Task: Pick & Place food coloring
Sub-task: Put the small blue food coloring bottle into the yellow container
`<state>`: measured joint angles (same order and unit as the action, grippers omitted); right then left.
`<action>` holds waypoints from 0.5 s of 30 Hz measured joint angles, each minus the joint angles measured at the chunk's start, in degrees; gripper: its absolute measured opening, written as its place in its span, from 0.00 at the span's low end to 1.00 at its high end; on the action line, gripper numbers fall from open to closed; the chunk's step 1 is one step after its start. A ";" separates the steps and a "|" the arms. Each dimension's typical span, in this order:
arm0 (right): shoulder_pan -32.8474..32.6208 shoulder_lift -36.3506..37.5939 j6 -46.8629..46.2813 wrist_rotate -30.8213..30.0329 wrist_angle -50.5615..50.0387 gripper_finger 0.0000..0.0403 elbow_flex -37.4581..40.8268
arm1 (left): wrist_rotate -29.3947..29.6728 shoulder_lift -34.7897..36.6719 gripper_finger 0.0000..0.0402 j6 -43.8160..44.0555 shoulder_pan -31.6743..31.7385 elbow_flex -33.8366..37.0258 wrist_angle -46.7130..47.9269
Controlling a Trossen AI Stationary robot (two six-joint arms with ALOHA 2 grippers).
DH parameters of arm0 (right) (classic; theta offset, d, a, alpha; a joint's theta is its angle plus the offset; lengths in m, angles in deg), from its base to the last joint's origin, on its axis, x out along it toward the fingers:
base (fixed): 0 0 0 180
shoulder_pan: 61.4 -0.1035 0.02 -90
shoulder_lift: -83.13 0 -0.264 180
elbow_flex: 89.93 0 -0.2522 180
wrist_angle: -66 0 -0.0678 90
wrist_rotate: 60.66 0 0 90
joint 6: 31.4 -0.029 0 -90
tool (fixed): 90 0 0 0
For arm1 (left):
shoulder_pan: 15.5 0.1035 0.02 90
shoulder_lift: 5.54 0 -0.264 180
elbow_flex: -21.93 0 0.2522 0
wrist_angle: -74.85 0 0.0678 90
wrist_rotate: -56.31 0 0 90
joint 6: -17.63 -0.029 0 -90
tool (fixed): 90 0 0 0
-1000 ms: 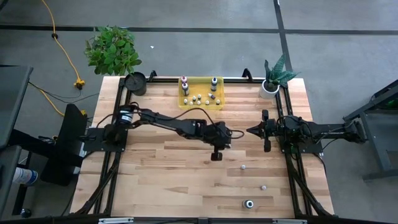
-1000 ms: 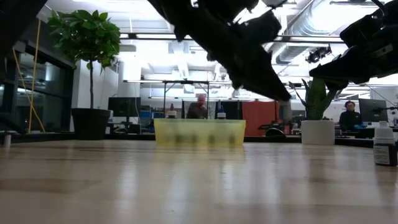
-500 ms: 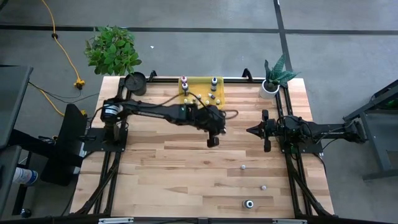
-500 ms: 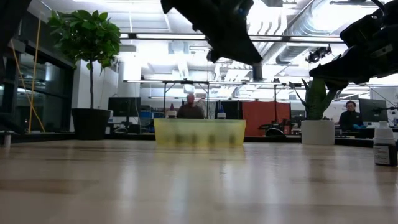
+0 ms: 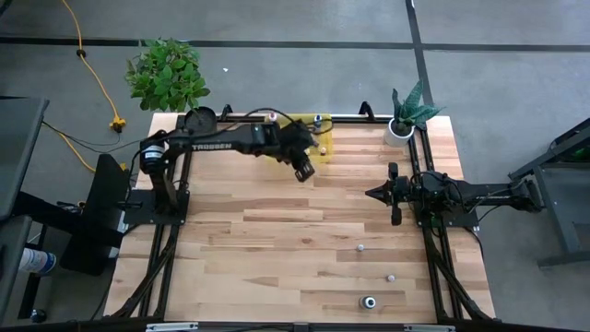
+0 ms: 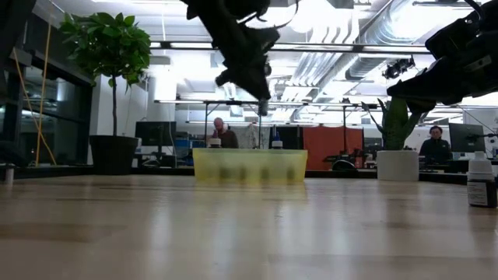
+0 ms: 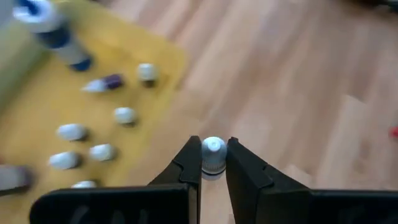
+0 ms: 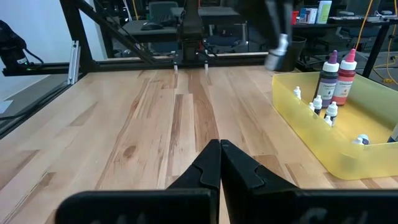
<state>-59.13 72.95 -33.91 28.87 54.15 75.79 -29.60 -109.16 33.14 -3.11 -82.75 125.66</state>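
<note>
My left gripper (image 5: 302,171) hangs over the near edge of the yellow see-through bin (image 5: 323,149), shut on one tiny whitish-capped food coloring bottle (image 7: 213,154). It shows high above the bin (image 6: 249,166) in the low view, left gripper (image 6: 261,103). Several small pale bottles (image 7: 124,115) lie on the bin floor. A tall dark bottle (image 8: 329,78) and a pink one (image 8: 346,74) stand inside. Three more bottles (image 5: 361,247) (image 5: 391,277) (image 5: 369,302) rest on the table. My right gripper (image 5: 369,194), shut (image 8: 219,149), waits at the table's right side. My left gripper pinches the tiny bottle just below its whitish cap (image 7: 214,147) between its two fingers, near their free ends. The fingers (image 7: 189,163) come from above, pointing down. The bottle is lifted clear over the table beside the bin, cap end toward the wrist camera.
A white plant pot (image 5: 399,130) stands at the far right corner, a black pot (image 5: 200,122) at the far left. One larger bottle (image 6: 482,180) shows at the low view's right edge. Bare wood stretches across the table's middle and near left part.
My left gripper, still shut on the bottle, has travelled from the table's middle toward the far edge and slightly left, reaching the bin's near edge. The bottle has been carried along in the air. The right arm has kept still.
</note>
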 joint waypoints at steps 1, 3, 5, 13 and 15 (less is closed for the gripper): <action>0.01 0.02 -0.02 0.00 0.00 0.00 -0.02 | 1.45 0.00 0.09 0.04 0.59 0.00 0.20; 0.00 0.00 0.00 0.00 0.00 0.00 -0.02 | 4.53 -0.21 0.09 0.02 1.70 0.00 0.02; 0.02 0.00 -0.02 0.02 -0.01 0.00 -0.02 | 6.84 -0.42 0.09 0.02 3.07 0.03 -0.07; 0.00 0.00 -0.02 0.02 -0.01 0.00 0.00 | 10.47 -2.57 0.09 1.73 6.48 7.36 -14.92; 0.01 0.00 -0.02 0.00 -0.01 0.00 -0.01 | 11.96 -3.64 0.09 2.04 7.21 8.37 -17.57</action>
<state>-59.12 72.95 -33.92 28.87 54.14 75.78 -17.64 -112.79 35.18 4.10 -74.38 108.08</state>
